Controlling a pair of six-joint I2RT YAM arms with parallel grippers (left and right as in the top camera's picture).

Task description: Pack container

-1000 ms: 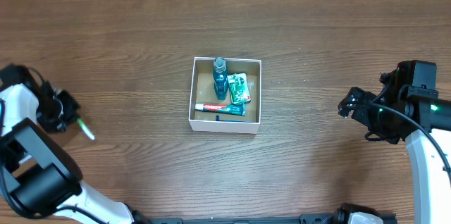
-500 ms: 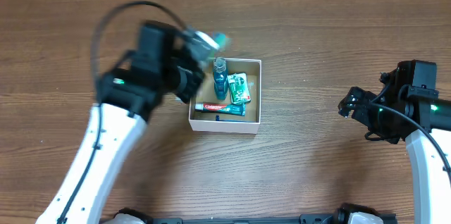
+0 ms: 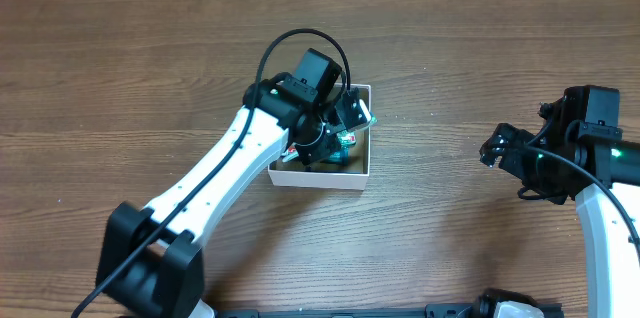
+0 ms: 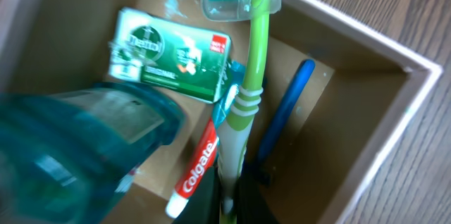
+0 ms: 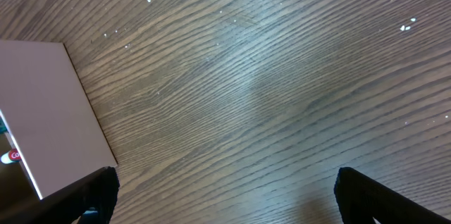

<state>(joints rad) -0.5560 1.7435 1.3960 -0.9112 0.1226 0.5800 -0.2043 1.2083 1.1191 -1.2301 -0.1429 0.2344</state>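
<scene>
The container (image 3: 320,180) is a square white-walled box with a brown inside, at mid-table. My left gripper (image 3: 345,118) hangs over it, shut on the handle of a green toothbrush (image 4: 246,76) whose capped head points toward the box's right wall. In the left wrist view the fingers (image 4: 227,203) pinch the handle's end, above the box (image 4: 352,30). Inside lie a green packet (image 4: 169,55), a Colgate toothpaste tube (image 4: 197,171), a teal bottle (image 4: 77,146) and a blue stick-like item (image 4: 285,115). My right gripper (image 3: 500,153) is open and empty, right of the box (image 5: 49,111).
My left arm (image 3: 220,178) crosses the table from the front left and covers most of the box from above. Bare wooden tabletop (image 5: 268,76) lies under my right gripper (image 5: 222,189).
My left arm has swung from the table's far left to over the container, carrying the green toothbrush, and has risen. The right arm has not moved.
</scene>
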